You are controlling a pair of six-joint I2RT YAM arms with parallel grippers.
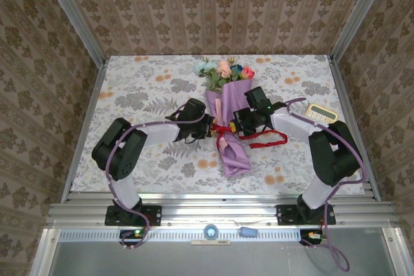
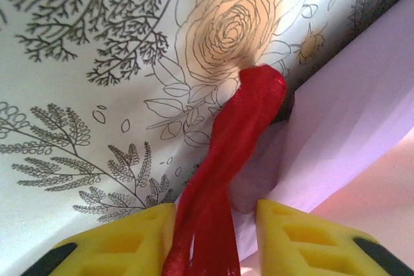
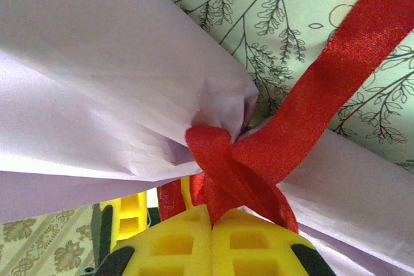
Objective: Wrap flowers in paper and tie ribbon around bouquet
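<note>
The bouquet (image 1: 234, 154) lies flat on the worktop (image 1: 142, 95). Its long axis runs from the flowers (image 1: 223, 69) at the far end to the cone tip at the near end. The ribbon (image 1: 266, 139) crosses that axis at the bouquet's middle, and a loose tail trails off to the bouquet's right. The left claw (image 1: 206, 126) sits just left of the bouquet's middle and the right claw (image 1: 237, 123) just right of it. Both are about equally near the wrap and face each other across it.

The left wrist view shows that claw's fingers (image 2: 123, 240) apart, with a doubled strand of ribbon running between them toward the bouquet's paper (image 2: 349, 95). One finger seems to touch the strand and the other stands clear, so nothing is pinched there. The right wrist view shows the right claw's fingers pressed together on the ribbon, just below where two strands cross against the puckered paper. In the top view that crossing shows in the gap between the claws, and that view also gives the tail's lie and the bouquet's direction.

Tightening likely means each claw pulling outward from the bouquet, square to its long axis, and the left would have to clamp first.
</note>
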